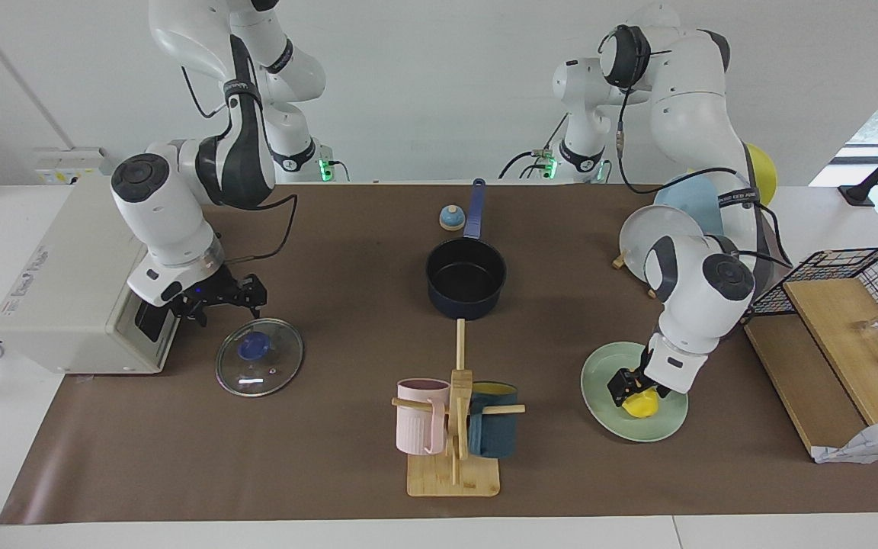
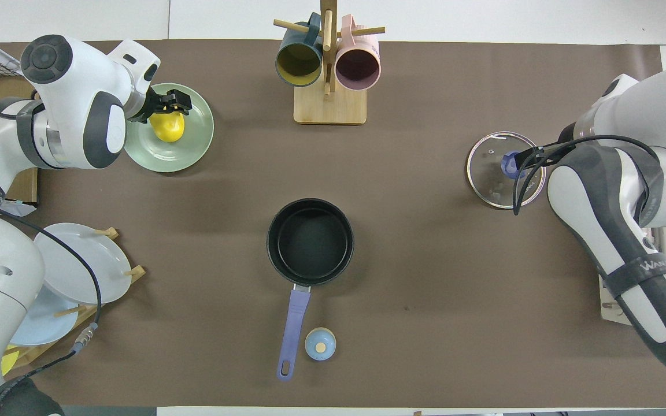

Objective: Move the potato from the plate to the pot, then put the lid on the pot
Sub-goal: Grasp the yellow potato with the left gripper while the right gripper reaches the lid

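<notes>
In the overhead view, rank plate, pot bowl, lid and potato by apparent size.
1. Plate and pot, handle excluded: too alike to rank.
2. Lid, slightly smaller, partly covered by the right arm.
3. Potato, clearly smallest.

The pot [image 1: 466, 278] stands mid-bench [image 1: 332, 457], its handle toward the robots. Against the pot: the bell [image 1: 451, 218] lies nearer the robots, beside the handle; the mug rack [image 1: 454, 427] farther; the plate [image 1: 608, 418] toward the left arm's end, farther, with the potato [image 1: 641, 404] on it; the lid [image 1: 259, 357] toward the right arm's end, farther.
</notes>
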Action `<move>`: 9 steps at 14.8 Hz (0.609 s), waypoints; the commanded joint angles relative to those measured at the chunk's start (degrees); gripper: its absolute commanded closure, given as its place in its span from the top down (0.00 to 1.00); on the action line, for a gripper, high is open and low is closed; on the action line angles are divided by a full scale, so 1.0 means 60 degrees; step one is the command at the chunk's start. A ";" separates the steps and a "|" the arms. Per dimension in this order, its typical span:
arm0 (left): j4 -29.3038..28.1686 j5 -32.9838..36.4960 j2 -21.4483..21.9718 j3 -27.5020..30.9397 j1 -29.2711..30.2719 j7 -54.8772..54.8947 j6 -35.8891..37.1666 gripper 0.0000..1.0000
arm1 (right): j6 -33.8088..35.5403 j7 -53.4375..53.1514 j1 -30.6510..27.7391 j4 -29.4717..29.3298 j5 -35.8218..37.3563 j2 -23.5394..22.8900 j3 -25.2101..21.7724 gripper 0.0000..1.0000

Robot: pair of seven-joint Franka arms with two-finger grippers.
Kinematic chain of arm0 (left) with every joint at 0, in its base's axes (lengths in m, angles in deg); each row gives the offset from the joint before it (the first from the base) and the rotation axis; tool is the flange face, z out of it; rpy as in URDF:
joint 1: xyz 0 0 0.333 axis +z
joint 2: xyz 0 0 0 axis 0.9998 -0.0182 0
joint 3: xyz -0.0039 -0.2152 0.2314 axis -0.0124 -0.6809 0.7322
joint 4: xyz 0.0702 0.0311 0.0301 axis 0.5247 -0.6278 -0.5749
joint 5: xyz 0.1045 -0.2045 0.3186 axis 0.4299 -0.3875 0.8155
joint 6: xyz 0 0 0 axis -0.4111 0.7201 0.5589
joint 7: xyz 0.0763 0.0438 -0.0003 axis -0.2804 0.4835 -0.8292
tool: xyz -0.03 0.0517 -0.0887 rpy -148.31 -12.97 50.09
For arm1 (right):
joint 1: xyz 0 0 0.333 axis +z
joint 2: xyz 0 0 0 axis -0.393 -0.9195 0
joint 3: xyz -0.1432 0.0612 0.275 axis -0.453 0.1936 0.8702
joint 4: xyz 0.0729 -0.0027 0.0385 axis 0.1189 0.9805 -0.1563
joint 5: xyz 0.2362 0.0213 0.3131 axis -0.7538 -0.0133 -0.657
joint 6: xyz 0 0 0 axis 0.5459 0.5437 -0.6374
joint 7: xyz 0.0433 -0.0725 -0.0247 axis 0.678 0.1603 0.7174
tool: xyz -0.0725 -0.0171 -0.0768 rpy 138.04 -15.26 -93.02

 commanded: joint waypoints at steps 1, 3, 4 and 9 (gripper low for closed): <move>-0.0183 0.0228 0.0033 0.0071 -0.0052 -0.0239 -0.0334 0.82 | -0.0459 0.0550 -0.0011 -0.0006 -0.0180 -0.0443 0.0043 1.00; -0.0183 0.0228 0.0033 0.0071 -0.0023 -0.0312 -0.0335 0.55 | -0.0561 0.0843 -0.0011 -0.0122 -0.0180 -0.0649 0.0232 1.00; -0.0140 0.0242 0.0048 0.0071 -0.0008 -0.0283 -0.0262 0.35 | -0.0635 0.0917 -0.0011 -0.0123 -0.0180 -0.0737 0.0248 1.00; 0.0168 0.0228 0.0208 0.0086 -0.0096 -0.0458 0.0688 0.00 | -0.1016 0.1210 -0.0070 -0.0138 -0.0180 -0.1279 0.0262 1.00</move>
